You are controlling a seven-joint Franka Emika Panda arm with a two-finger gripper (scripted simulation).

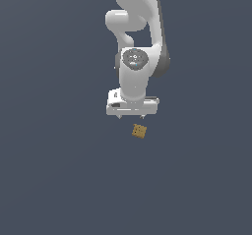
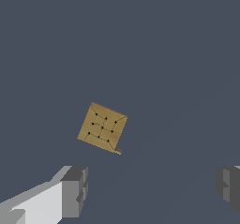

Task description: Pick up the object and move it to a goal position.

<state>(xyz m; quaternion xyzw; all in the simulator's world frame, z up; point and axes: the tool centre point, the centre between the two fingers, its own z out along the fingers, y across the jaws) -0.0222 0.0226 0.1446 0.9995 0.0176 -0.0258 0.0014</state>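
The golden-brown cube [image 1: 140,131] lies on the flat slate-grey surface [image 1: 49,180], just beyond the white gripper [image 1: 131,116] and free of it. The wrist view shows dark grid lines and dots on the cube's face, and blocky grey fingertips [image 2: 75,190] spread wide, jaws released, partly cut off.

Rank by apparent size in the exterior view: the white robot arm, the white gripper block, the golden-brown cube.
1. The white robot arm, largest by far.
2. The white gripper block, with its fingers spread apart.
3. The golden-brown cube with a dark grid pattern, smallest, lying just below the gripper.
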